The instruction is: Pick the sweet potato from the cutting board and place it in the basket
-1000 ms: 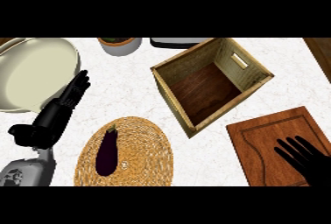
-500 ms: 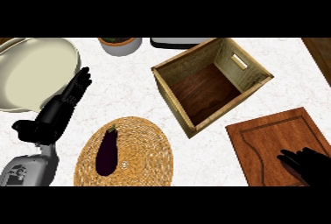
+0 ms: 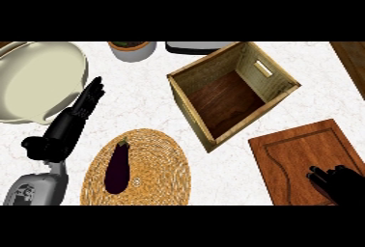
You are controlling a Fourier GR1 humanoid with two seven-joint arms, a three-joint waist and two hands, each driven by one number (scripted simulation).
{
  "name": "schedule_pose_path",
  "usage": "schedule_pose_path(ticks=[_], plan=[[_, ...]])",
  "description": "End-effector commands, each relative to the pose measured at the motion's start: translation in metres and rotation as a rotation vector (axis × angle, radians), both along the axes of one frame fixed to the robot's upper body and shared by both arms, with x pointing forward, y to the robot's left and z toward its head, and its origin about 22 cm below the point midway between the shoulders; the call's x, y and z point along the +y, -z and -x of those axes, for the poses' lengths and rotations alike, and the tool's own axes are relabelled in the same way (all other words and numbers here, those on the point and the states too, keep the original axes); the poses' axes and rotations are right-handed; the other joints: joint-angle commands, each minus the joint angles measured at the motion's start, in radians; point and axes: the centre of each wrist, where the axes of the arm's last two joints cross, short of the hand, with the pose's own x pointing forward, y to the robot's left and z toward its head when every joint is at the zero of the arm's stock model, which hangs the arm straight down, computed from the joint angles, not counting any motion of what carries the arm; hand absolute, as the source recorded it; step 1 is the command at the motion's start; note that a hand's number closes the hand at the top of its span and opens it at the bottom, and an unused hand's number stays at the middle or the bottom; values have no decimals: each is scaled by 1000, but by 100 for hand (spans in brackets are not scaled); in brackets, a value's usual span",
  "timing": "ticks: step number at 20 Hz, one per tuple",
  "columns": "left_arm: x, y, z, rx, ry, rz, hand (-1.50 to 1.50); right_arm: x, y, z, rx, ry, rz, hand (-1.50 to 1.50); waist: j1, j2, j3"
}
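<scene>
My right robot hand (image 3: 341,182) sits at the lower right, over the near corner of the wooden cutting board (image 3: 299,154). Its fingers are curled downward against the board; I cannot tell whether they close round anything, and no sweet potato shows anywhere on the board or elsewhere in view. My left robot hand (image 3: 71,123) rests at the left on the white marbled counter (image 3: 149,101), fingers straight and relaxed, their tips pointing up toward the rim of a large cream bowl (image 3: 35,79) and lying just beside it.

The basket (image 3: 235,94), a square wooden box with a woven lining and a slot handle in its far wall, stands between the bowl and the cutting board, tilted corner-on to me, with only its dark wooden floor showing inside. Below it, a round woven mat (image 3: 153,178) carries a dark purple eggplant (image 3: 118,166), lying lengthwise on its left half. A small grey pot (image 3: 133,49) stands at the top edge.
</scene>
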Motion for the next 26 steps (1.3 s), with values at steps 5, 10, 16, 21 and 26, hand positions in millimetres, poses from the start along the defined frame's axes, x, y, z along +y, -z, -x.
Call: schedule_pose_path(ticks=[5, 10, 16, 21, 26], plan=[[7, 2, 0, 1, -17, 2, 0, 106, 23, -22, -66, 536, -418, 150, 3, 8, 18], [1, 4, 0, 16, -2, 9, 0, 114, -3, -41, -175, 708, -471, 150, 12, 6, 26], [-5, 2, -3, 11, 39, 11, 0, 144, -43, -69, -315, 807, -724, 150, 59, 1, 35], [-14, 1, -5, 6, 83, 15, 0, 173, -107, -86, -559, 803, -988, 150, 102, -10, 28], [-24, -2, -10, 7, 130, 6, 0, 199, -155, -87, -705, 865, -1162, 150, 137, 2, 17]])
